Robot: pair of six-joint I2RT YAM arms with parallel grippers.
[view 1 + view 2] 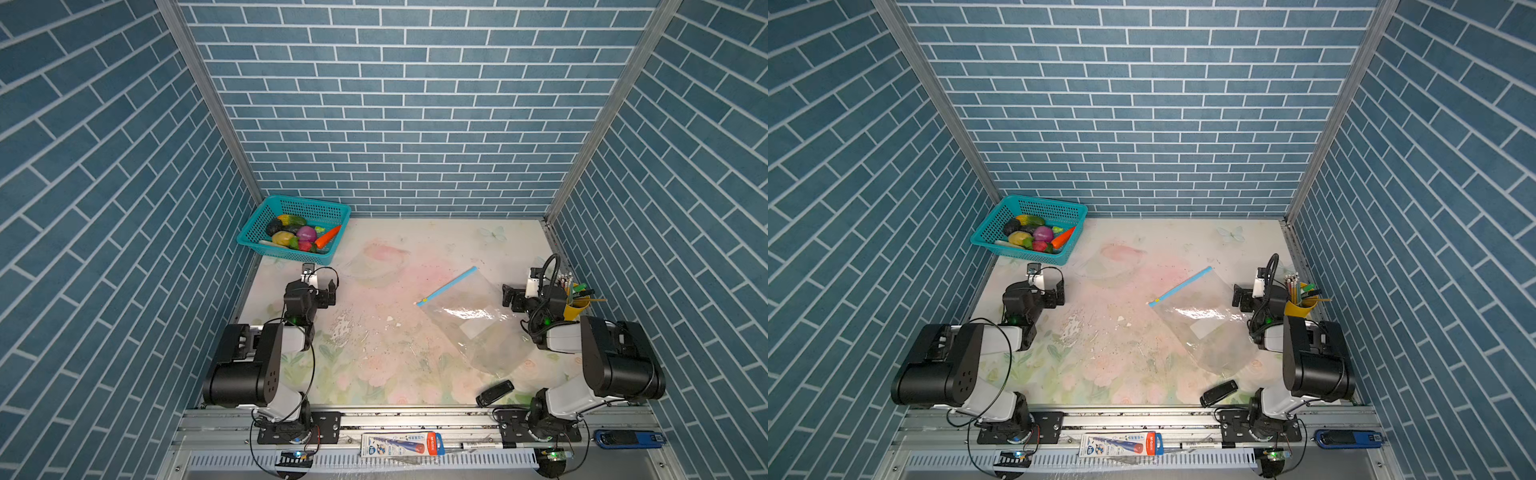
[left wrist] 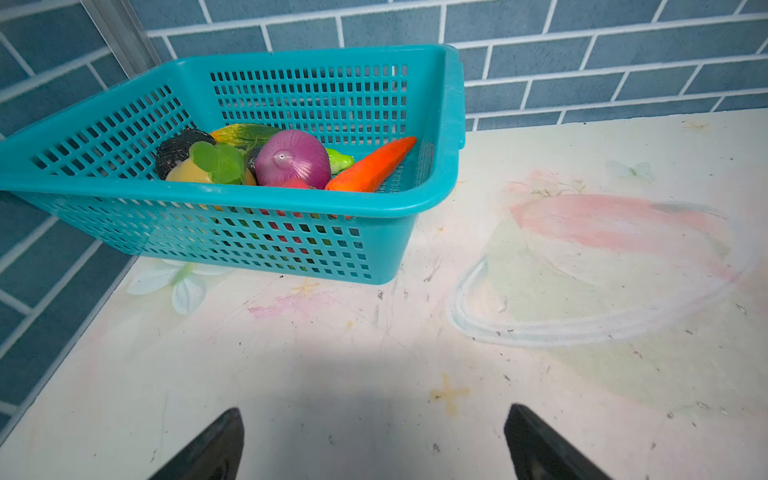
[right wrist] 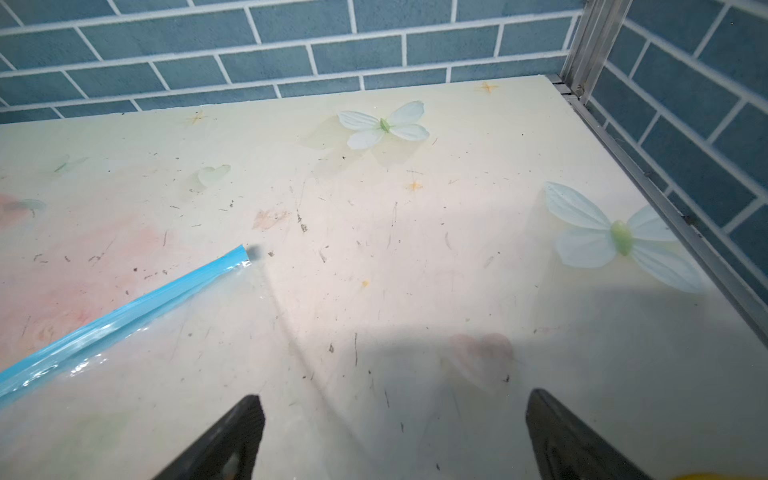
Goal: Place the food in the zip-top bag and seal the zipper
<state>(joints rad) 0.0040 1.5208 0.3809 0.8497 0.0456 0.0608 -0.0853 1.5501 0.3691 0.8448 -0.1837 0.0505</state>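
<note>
The food (image 1: 301,237) (image 1: 1038,237) (image 2: 291,160), glossy toy vegetables with an orange carrot and a purple onion on top, lies in a teal mesh basket (image 1: 291,200) at the back left. The clear zip-top bag (image 1: 478,328) (image 1: 1208,328) (image 3: 124,395) lies flat on the table's right half. Its light blue zipper (image 1: 448,286) (image 1: 1181,286) (image 3: 124,316) faces the middle, the yellow slider (image 1: 424,299) at its near end. My left gripper (image 1: 319,287) (image 2: 374,409) is open and empty, just in front of the basket. My right gripper (image 1: 523,293) (image 3: 395,395) is open and empty at the bag's far right corner.
A yellow cup of pencils (image 1: 575,299) stands close behind the right arm by the right wall. A small black device (image 1: 494,392) lies near the front edge, by the bag's near end. Brick-pattern walls close in the left, back and right sides.
</note>
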